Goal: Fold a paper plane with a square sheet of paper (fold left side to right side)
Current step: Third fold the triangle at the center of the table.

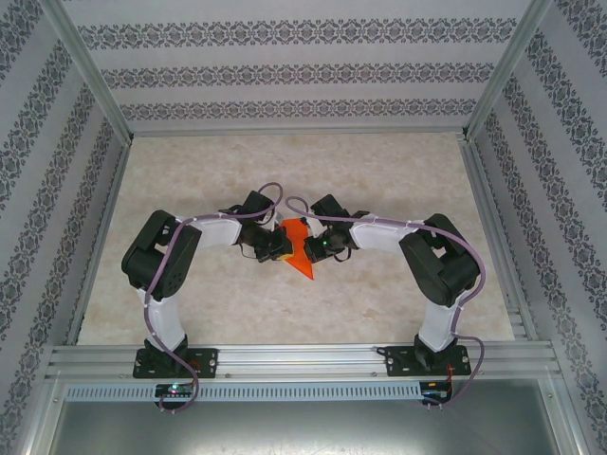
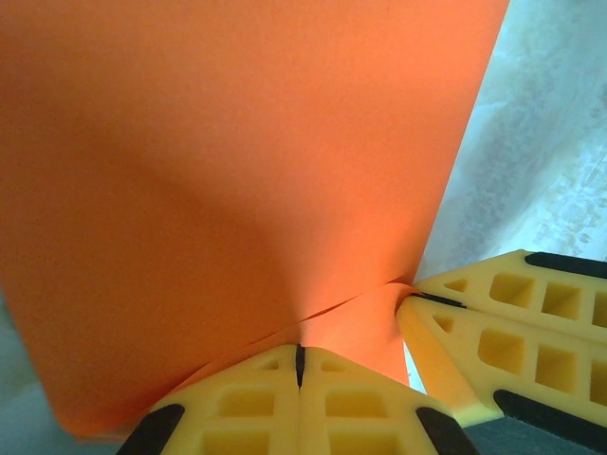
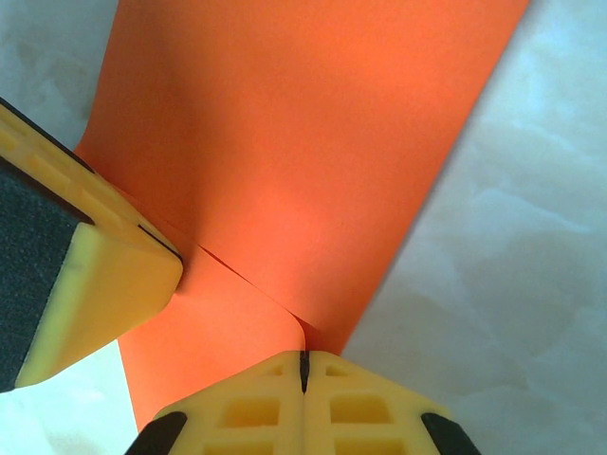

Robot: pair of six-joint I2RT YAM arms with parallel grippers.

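Observation:
The orange sheet of paper (image 1: 304,262) lies mid-table as a folded shape with its point toward the arms. Both grippers meet over its upper part. My left gripper (image 2: 300,353) is shut, and a raised flap of the paper (image 2: 237,171) runs into its tip. My right gripper (image 3: 303,358) is shut too, with the flap's edge curling into its tip. That edge stretches between the two tips over a lower layer (image 3: 209,332). The right gripper's yellow fingers (image 2: 493,332) show at the flap's right end, and the left gripper's fingers (image 3: 104,284) at its left end.
The tabletop (image 1: 398,180) is pale and marbled. Patterned walls with metal posts close it on three sides. A metal rail (image 1: 303,360) along the near edge carries both arm bases. The two arms bend inward, elbows out toward the sides.

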